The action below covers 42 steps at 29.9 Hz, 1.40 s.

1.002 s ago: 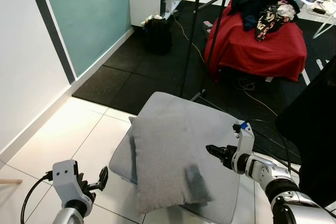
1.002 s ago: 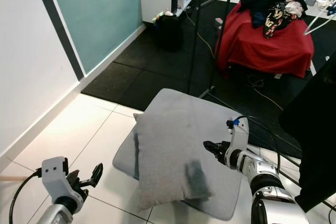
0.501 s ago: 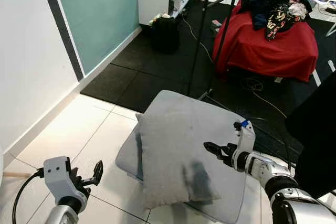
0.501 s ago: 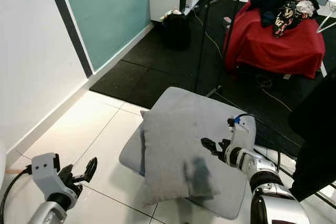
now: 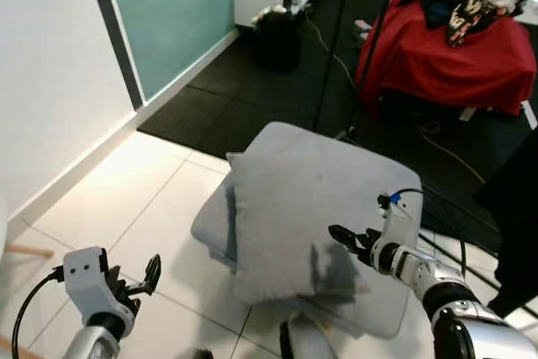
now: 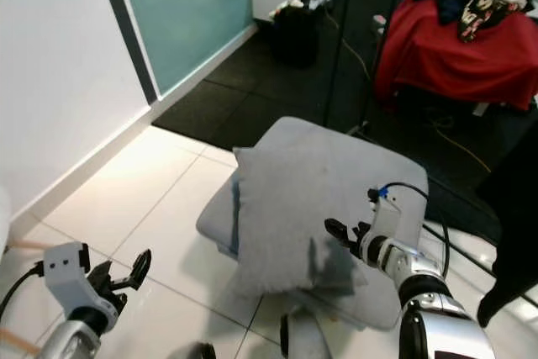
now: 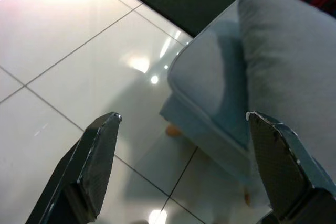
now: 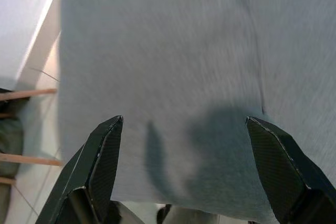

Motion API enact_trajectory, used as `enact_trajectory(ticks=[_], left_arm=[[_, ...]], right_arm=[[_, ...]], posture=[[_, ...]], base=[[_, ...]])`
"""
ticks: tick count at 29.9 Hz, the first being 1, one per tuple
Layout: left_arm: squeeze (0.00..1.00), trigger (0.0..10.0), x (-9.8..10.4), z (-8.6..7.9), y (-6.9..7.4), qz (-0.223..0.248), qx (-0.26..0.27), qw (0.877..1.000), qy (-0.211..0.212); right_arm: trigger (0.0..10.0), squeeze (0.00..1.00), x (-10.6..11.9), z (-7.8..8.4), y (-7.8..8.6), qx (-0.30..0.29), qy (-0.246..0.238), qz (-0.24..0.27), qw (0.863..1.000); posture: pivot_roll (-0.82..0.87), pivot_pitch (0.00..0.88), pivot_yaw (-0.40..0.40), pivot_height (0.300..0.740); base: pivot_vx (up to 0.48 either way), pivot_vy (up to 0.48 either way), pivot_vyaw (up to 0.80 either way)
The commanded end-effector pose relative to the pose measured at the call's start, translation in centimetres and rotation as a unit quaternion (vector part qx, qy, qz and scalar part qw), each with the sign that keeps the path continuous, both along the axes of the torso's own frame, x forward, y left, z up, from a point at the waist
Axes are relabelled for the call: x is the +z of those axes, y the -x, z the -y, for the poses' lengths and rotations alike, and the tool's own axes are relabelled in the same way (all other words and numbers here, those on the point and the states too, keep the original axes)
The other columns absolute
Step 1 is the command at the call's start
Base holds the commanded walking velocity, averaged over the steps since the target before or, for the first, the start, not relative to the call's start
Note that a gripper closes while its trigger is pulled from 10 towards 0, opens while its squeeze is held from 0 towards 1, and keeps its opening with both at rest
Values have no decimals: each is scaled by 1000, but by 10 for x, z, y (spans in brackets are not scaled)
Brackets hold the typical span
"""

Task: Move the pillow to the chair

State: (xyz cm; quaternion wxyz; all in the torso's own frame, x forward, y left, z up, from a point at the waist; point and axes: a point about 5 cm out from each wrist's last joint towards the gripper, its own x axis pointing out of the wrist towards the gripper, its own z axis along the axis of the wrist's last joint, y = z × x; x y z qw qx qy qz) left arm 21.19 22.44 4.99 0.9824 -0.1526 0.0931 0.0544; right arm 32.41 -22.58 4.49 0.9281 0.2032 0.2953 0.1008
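From my left eye, I'm looking down at the grey pillow [image 5: 286, 216], which is lying on the grey cushioned chair [image 5: 370, 174] right in front of me, its near edge reaching out to the seat's front edge. My right gripper [image 5: 343, 237] is hovering just over the pillow's right side with its fingers spread apart, holding nothing, and it's throwing a dark shadow onto the fabric. My left gripper [image 5: 143, 277] is sitting low on my left over the white tile floor [image 5: 126, 199], well apart from the chair, fingers open too and empty. Farther back I'm seeing a black mat [image 5: 252, 98], a red covered thing with clothes piled on it [image 5: 454, 48], a black clothes rack pole [image 5: 336, 39] and a teal wall [image 5: 168, 6]. My right eye is giving me the same layout: pillow on the seat, right gripper [image 6: 338, 234] just above it, left gripper [image 6: 126, 271] down over the tiles. In the left wrist view, my two fingers [image 7: 94, 156] are standing wide apart, framing shiny tile and the chair's front corner [image 7: 205, 103] with the pillow [image 7: 289, 66] resting on top of it. In the right wrist view, my fingers [image 8: 102, 156] are spread wide with the pillow's grey fabric [image 8: 173, 66] between and beyond them, and I can't tell whether they're touching it.
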Motion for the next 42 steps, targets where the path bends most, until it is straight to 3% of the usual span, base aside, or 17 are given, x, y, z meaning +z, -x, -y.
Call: enact_trajectory(ticks=[1,13,14,17,18,21,22,23,24,25,26,35,36,38,40,42], left_arm=[[0,10000,-1,-4,4,-8,5,1000,3],[0,10000,4,-7,15,-16,-1,1000,-3],[0,10000,5,-9,17,-18,-2,1000,-6],[0,10000,5,-10,19,-20,-2,1000,-8],[0,10000,7,-13,21,-22,-2,1000,-14],[0,10000,9,-15,23,-23,-2,1000,-17],[0,10000,9,-15,24,-24,-2,1000,-18],[0,10000,9,-15,24,-24,-2,1000,-19],[0,10000,9,-15,25,-25,-2,999,-19],[0,10000,9,-15,25,-26,-3,999,-19],[0,10000,9,-15,25,-26,-3,999,-19],[0,10000,9,-15,27,-29,-3,999,-18],[0,10000,10,-14,27,-30,-4,999,-17],[0,10000,10,-14,27,-30,-4,999,-17],[0,10000,10,-14,26,-29,-4,999,-15],[0,10000,10,-13,26,-29,-4,999,-14]], right_arm=[[10000,0,-1,1,0,-15,-4,0,1000],[10000,0,11,9,-8,-71,-40,30,996],[10000,0,11,3,-9,-67,-71,27,995],[10000,0,10,-2,-9,-60,-96,23,993],[10000,0,1,-24,-3,24,-111,-18,993],[10000,0,-6,-36,5,81,-114,-53,989],[4902,0,-7,-38,7,92,-118,-68,986],[4902,0,-8,-39,8,100,-120,-78,985],[627,0,-10,-38,10,105,-113,-92,984],[627,0,-11,-38,12,107,-108,-100,983],[0,0,-11,-37,12,106,-105,-105,983],[0,0,-9,-31,10,95,-84,-108,986],[0,0,-2,-26,2,67,-84,-75,991],[0,0,-2,-26,2,67,-84,-75,991],[0,0,10,-17,-8,26,-88,-16,996],[0,0,14,-15,-11,17,-90,3,996]], posture=[[-79,137,-15,580],[-41,178,13,545],[-28,190,23,545],[-28,190,23,545],[-18,200,29,545],[-17,202,30,545],[-17,208,30,545],[-17,208,30,545],[-18,209,30,545],[-18,209,30,545],[-19,211,31,545],[-21,213,29,545],[-26,210,27,545],[-26,210,27,545],[-31,206,23,545],[-31,206,22,545]], base=[[0,0,0],[0,0,0],[0,0,0],[0,0,0],[0,0,0],[0,0,0],[0,0,0],[0,0,0],[0,0,0],[0,0,0],[0,0,0],[0,0,0],[0,0,0],[0,0,0],[0,0,0],[0,0,0]])
